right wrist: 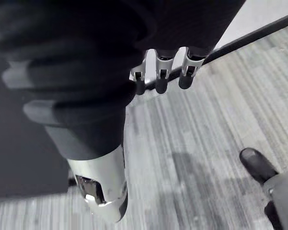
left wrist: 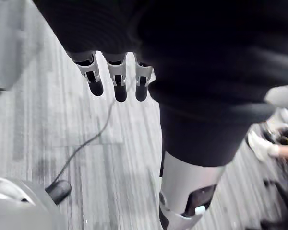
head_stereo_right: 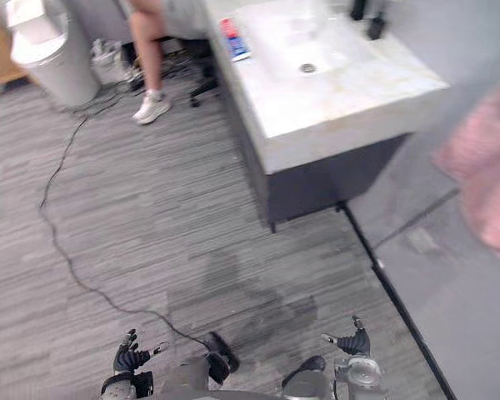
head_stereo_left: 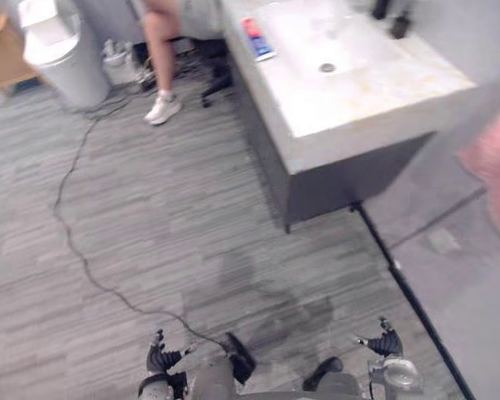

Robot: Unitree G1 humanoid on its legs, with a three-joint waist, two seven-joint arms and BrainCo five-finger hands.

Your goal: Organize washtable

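Well, the washtable [head_stereo_left: 375, 104] sits in the upper right of the left eye view, a pale stone-look top on a dark cabinet, well apart from both hands. Its sink [head_stereo_left: 327, 67] is a shallow white basin with a round drain in the middle. Right at the top's left edge lies a flat red-and-blue tube [head_stereo_left: 257, 38], its print too blurred to make out. At the very top of the frame a black faucet in two parts stands behind the basin, cut off so that just its lower parts show. On the right edge a pink cloth [head_stereo_left: 493, 163] hangs into view, smeared and cropped. Up in the upper left stands a white toilet [head_stereo_left: 64, 52], and next to it a person's leg [head_stereo_left: 159, 42] comes down to a white shoe [head_stereo_left: 162, 109] on the striped grey floor [head_stereo_left: 175, 217]. A black strip [head_stereo_left: 412, 300] runs down from the cabinet's corner toward the lower right. Down at the bottom edge, the left hand [head_stereo_left: 160, 359] hangs low at lower left, and its wrist view shows the fingers [left wrist: 120, 84] loose, slightly apart, above bare floor. The right hand [head_stereo_left: 387, 342] hangs at lower right, fingers [right wrist: 159, 76] likewise relaxed and parted, closed on nothing.
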